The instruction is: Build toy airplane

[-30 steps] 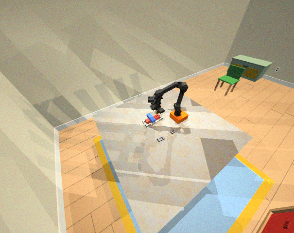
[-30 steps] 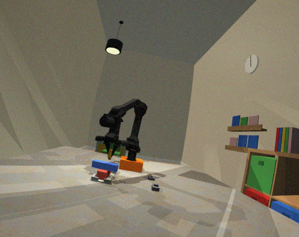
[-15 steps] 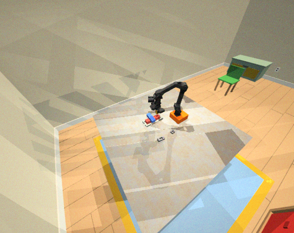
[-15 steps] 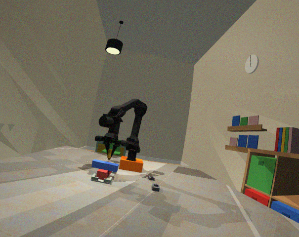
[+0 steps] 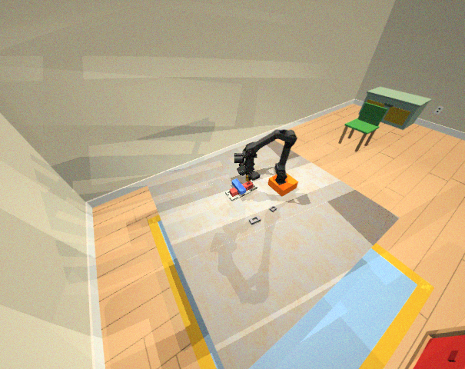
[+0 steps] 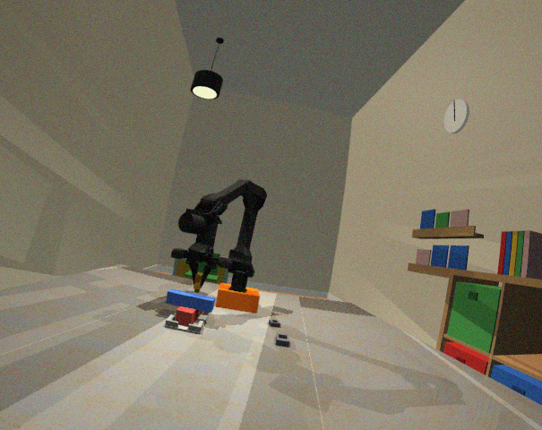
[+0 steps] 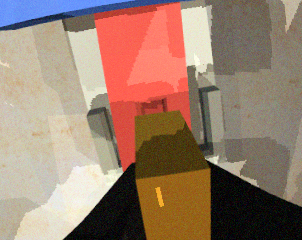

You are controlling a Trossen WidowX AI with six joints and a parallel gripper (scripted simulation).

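The red fuselage (image 5: 234, 192) (image 6: 185, 315) (image 7: 141, 60) lies lengthwise in the pale cradle (image 5: 232, 197) (image 6: 170, 322) (image 7: 84, 55). The blue wing (image 5: 238, 186) (image 6: 191, 300) (image 7: 66, 10) lies across its top; its tab is hidden. My gripper (image 5: 247, 176) (image 6: 198, 278) (image 7: 165, 168) is shut on the orange-brown tail fin (image 6: 197, 283) (image 7: 173, 200) and holds it upright above the tail end. In the wrist view the fuselage's tail socket (image 7: 154, 106) shows just beyond the fin's lower end, partly covered by it. The fin appears apart from the fuselage.
Two small dark open holders (image 5: 254, 220) (image 5: 273, 208) (image 6: 282, 340) (image 6: 274, 322) lie to the side of the cradle. The arm's orange base (image 5: 283, 184) (image 6: 237, 298) stands near the tail end. The wing sticks out past both sides of the fuselage.
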